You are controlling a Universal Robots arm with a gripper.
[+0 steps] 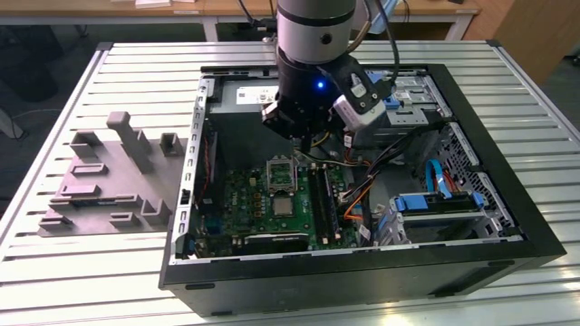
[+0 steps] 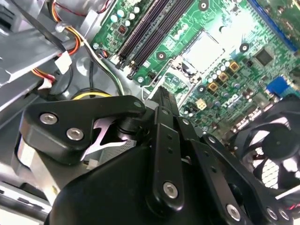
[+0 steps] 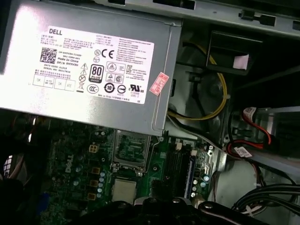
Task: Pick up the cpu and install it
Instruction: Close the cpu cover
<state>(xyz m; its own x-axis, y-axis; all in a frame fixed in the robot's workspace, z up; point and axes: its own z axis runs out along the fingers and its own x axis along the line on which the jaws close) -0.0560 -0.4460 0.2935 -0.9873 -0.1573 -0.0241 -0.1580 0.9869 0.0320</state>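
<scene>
The cpu is lying flat in the board socket inside the case. The tool is hovering above it; its fingers are together.

Black hand above green motherboard; cpu in socket.

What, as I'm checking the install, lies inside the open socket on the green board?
The silvery cpu lies in it; the metal frame is swung open beside it. Whatever is beneath the cpu is covered.
</scene>
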